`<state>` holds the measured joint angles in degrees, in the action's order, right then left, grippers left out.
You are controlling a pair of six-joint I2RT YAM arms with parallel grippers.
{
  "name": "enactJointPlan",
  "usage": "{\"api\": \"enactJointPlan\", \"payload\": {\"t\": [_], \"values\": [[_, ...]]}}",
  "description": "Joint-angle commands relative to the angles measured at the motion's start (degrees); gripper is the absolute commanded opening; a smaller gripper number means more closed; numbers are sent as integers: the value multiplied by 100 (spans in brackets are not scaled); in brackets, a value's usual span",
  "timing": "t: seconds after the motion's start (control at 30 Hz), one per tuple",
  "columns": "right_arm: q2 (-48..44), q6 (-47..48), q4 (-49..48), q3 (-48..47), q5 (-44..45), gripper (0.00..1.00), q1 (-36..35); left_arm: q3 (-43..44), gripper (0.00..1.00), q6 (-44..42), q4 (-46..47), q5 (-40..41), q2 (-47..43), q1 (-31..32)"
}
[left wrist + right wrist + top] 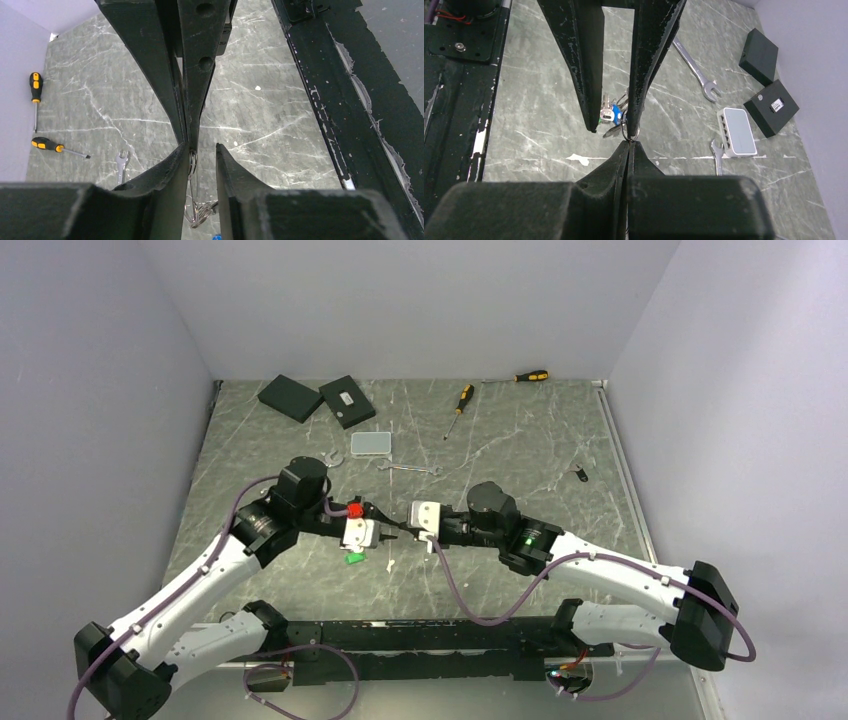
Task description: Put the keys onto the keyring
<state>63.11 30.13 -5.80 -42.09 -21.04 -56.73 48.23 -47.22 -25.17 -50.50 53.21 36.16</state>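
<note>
The two grippers meet tip to tip above the middle of the table. My right gripper (403, 527) (628, 142) is shut on the keyring (629, 134), a thin wire loop coming out of its tips. In the left wrist view the keyring (193, 167) runs edge-on down between my left gripper's (202, 146) (385, 524) parted fingers, close against the left one. A bunch of keys (611, 114), one with a blue head, hangs from it between those fingers. A green-headed key (353, 558) lies on the table below the left gripper. A black-headed key (580, 475) lies far right.
Two yellow-and-black screwdrivers (460, 400) (528, 376) lie at the back. Spanners (410, 469) (330, 458) and a white box (371, 444) with a grey top sit behind the grippers, two black boxes (291, 397) (347, 400) farther back left. The black arm base rail (420, 640) runs along the near edge.
</note>
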Motion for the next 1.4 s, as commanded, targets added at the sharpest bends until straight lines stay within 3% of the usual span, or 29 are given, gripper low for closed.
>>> {"api": "enactJointPlan", "payload": {"t": [0.0, 0.1, 0.3, 0.5, 0.63, 0.77, 0.9, 1.1, 1.37], "values": [[-44, 114, -132, -307, 48, 0, -36, 112, 28, -180, 125, 23, 70, 111], [-53, 124, -115, -303, 30, 0, -40, 123, 20, -252, 75, 146, 105, 151], [-75, 134, -77, -316, -18, 0, -49, 137, 17, -454, -43, 487, 124, 279], [-105, 151, -43, -313, -87, 0, -66, 78, 29, -506, 15, 720, 52, 297], [-123, 159, -26, -323, -84, 0, -74, 64, 30, -531, 3, 810, 61, 298], [-119, 160, -16, -324, -92, 0, -75, 49, 23, -559, 21, 842, 84, 298], [-134, 168, -1, -326, -73, 0, -83, 55, 0, -598, 60, 895, 62, 304], [-124, 182, 32, -332, -42, 0, -84, 95, 0, -553, 23, 698, 24, 304], [-260, 162, -62, -184, -81, 3, -88, -33, 0, 123, 618, 422, -482, 265]]}}
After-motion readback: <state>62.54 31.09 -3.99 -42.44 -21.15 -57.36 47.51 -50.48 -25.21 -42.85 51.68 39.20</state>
